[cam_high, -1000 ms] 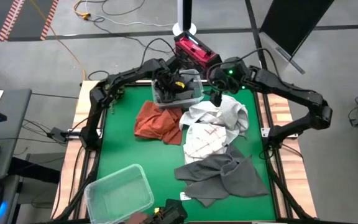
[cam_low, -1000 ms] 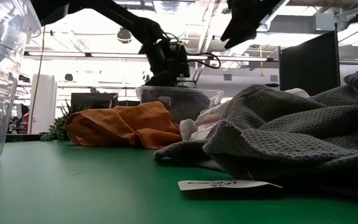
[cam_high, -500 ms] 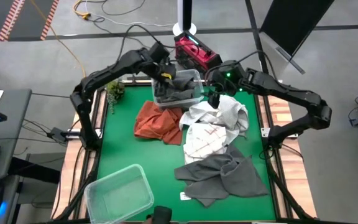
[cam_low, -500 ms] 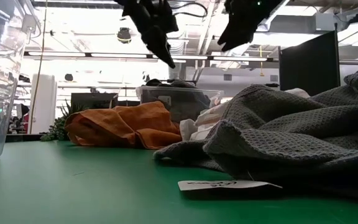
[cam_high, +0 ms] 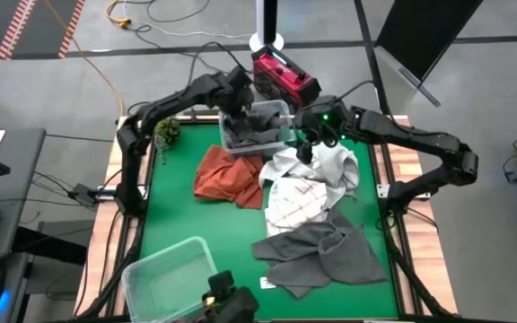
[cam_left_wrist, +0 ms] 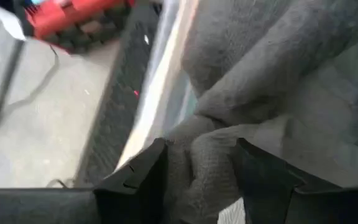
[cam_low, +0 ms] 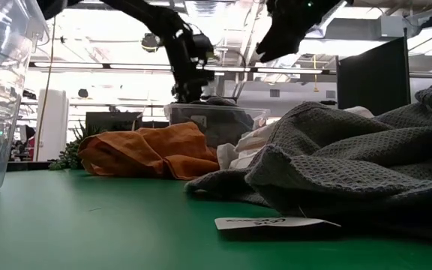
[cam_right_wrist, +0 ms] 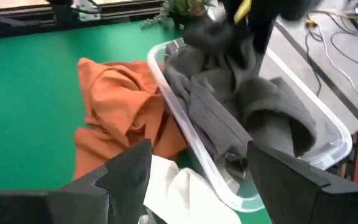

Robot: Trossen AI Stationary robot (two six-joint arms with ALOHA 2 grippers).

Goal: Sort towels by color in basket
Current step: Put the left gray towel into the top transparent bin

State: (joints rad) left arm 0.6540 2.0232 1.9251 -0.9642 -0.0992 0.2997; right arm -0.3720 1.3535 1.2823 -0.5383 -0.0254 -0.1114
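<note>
Now left gripper (cam_high: 240, 97) down in the far clear bin (cam_high: 283, 133), fingers (cam_left_wrist: 135, 180) apart with a fold of dark grey towel (cam_left_wrist: 272, 81) between them; grip or mere contact, cannot tell. Right gripper (cam_high: 305, 148) over the bin's right edge, above the white towel (cam_high: 326, 166), jaws spread wide, holding nothing. Dark grey towels (cam_right_wrist: 229, 106) heaped inside the bin. Rust towel (cam_high: 227, 175) on the green table (cam_high: 169, 206), touching the bin's near side. Red-grid towel (cam_high: 294, 202) just below the white one, overlapping it. Grey towel (cam_high: 321, 251) nearest the front edge, touching the red-grid one. Second clear bin (cam_high: 170, 278) at front left, well apart.
</note>
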